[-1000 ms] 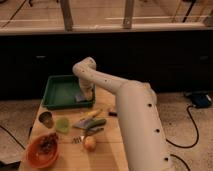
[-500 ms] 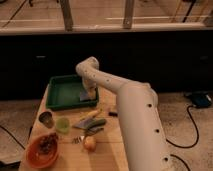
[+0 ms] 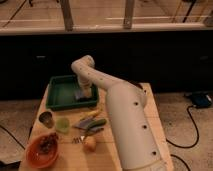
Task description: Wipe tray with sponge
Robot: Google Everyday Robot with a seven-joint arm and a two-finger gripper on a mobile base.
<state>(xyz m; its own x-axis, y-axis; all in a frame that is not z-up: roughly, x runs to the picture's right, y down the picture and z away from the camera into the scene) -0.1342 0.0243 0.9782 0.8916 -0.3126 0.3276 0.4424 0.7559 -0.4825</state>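
Sponge [image 3: 80, 94] beneath claw [image 3: 84, 89], arm [image 3: 102, 81] arched down into tray [image 3: 61, 93].

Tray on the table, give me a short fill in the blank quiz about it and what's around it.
1. The pincer reaches down into the ____ tray.
2. The blue-grey sponge lies ____ the tray, by the pincer.
3. The round bowl nearest the camera is ____.
Missing words: green; inside; orange.
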